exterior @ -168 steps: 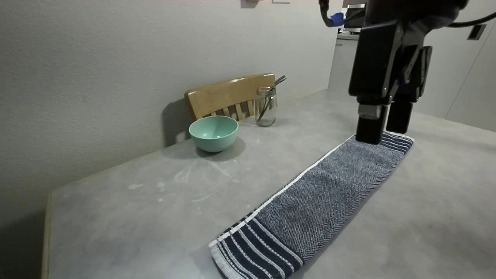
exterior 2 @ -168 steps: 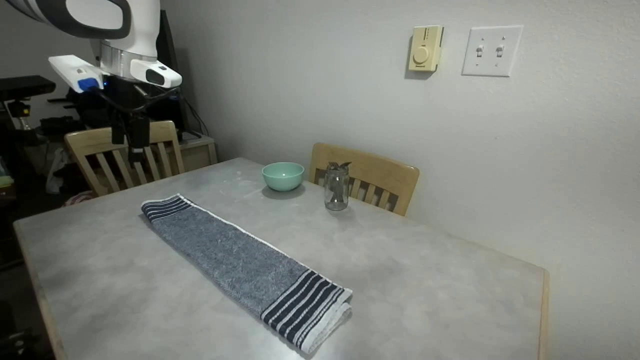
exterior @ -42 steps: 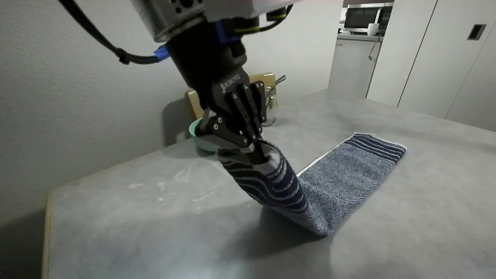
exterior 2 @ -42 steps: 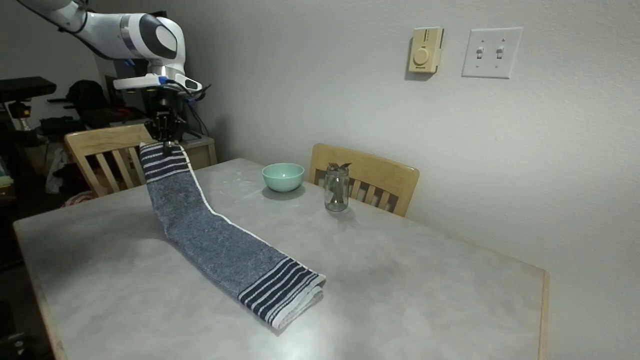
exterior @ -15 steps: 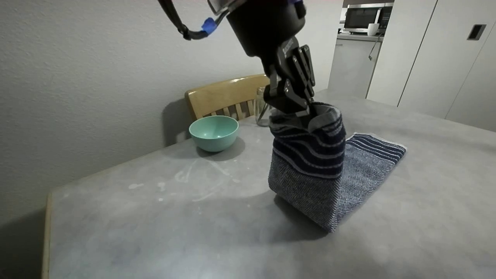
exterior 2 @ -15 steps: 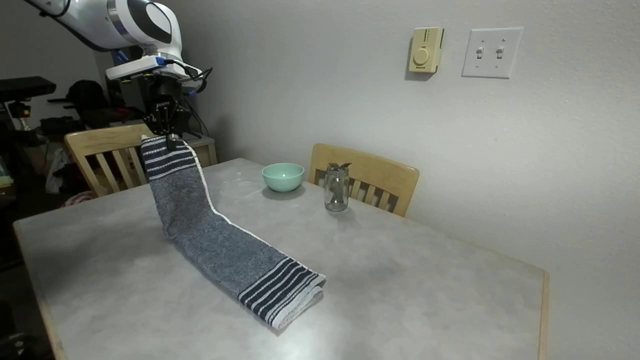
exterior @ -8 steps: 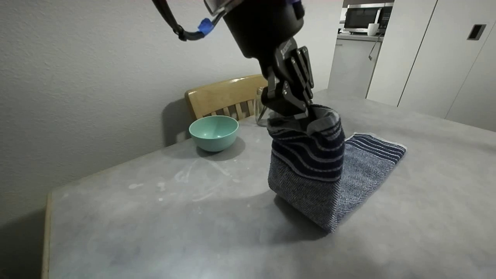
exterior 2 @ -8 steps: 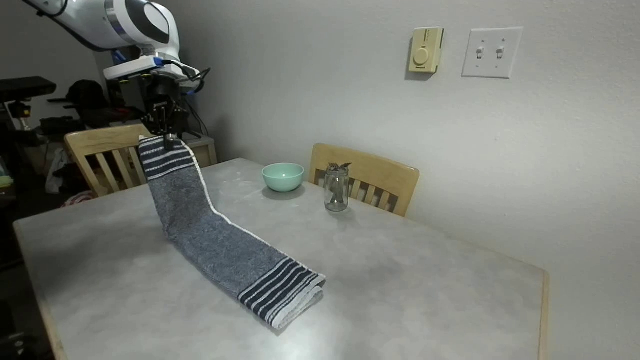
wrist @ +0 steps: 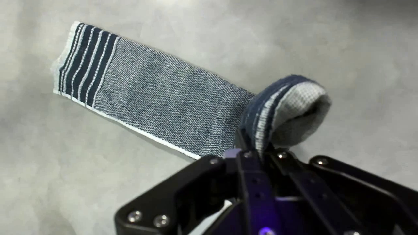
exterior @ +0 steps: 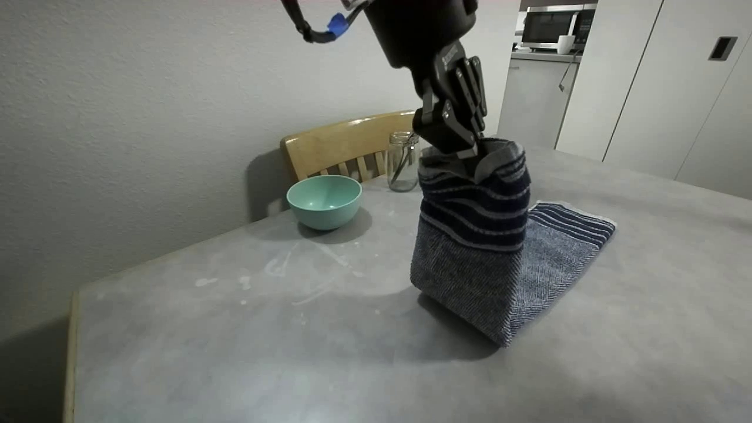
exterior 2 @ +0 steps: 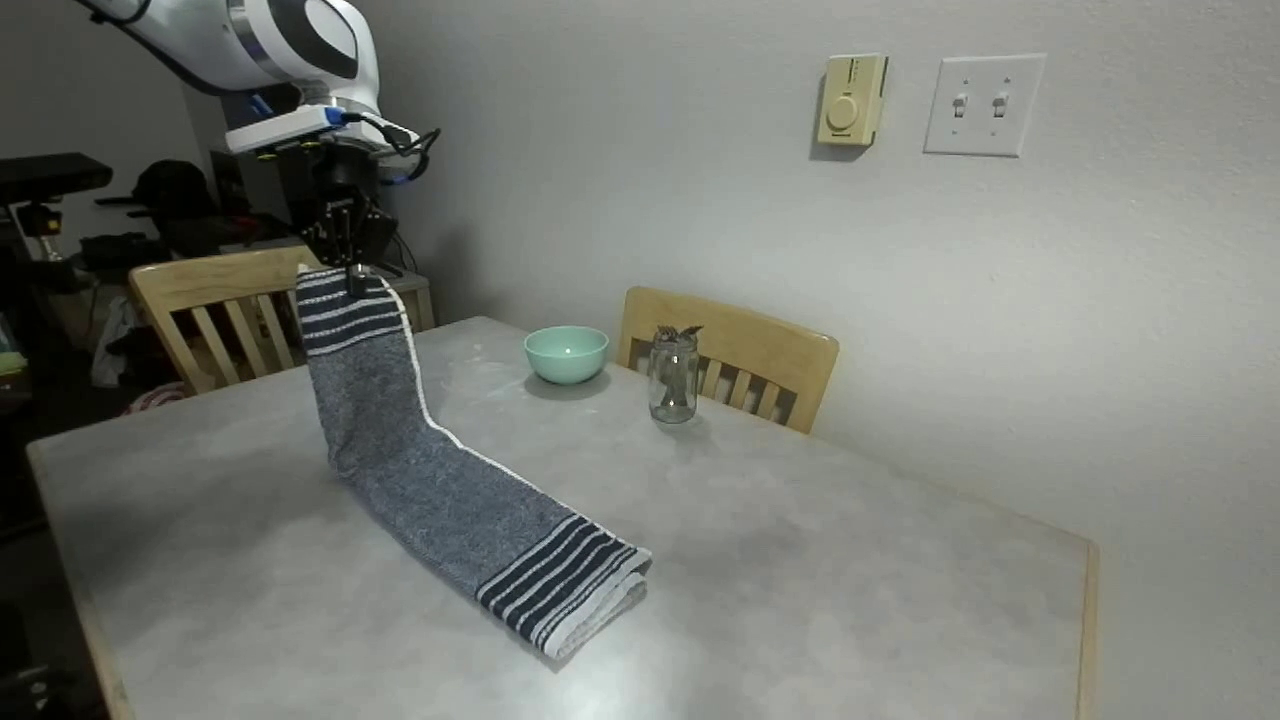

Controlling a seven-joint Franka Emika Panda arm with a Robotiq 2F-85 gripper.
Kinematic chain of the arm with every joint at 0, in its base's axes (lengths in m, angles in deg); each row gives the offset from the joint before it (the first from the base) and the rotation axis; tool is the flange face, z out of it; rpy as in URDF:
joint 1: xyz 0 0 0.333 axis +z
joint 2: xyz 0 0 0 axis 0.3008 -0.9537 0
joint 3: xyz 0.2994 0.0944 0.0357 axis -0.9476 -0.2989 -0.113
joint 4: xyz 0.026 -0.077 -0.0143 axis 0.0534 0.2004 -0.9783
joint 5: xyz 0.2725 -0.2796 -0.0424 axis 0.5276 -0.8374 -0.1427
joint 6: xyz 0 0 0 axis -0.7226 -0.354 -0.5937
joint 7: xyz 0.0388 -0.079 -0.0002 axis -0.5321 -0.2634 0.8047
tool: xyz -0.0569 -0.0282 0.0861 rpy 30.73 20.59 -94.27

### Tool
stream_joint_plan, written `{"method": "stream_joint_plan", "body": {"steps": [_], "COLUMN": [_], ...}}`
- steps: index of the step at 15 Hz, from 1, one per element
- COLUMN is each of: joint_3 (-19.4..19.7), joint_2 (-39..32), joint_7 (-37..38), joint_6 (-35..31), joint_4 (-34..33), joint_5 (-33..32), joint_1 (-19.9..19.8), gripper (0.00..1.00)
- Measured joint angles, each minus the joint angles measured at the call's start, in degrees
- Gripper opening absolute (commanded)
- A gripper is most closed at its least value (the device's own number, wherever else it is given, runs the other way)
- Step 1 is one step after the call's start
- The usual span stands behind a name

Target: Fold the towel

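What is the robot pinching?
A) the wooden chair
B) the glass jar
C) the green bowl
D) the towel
D: the gripper is shut on one striped end of the towel and holds it above the table, while the other striped end lies down on it.

1 towel (exterior 2: pixel 460 505), 1 tool (exterior 2: pixel 356 280), 1 bowl (exterior 2: pixel 567 358), 1 jar (exterior 2: pixel 660 388), 2 chairs (exterior 2: pixel 745 330), 2 switches (exterior 2: pixel 959 106), 1 table (exterior 2: pixel 850 570).
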Motion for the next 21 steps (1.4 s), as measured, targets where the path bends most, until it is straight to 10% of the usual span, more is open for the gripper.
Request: {"method": "stream_joint_plan", "body": {"steps": [21], "joint_3": [2.5], "joint_2": [16.58], "joint_7": [-1.25], "joint_6": [-15.5], "joint_4": [22.51], "joint_5": [3.71], "joint_1": [-16.17], "gripper": [0.01]}}
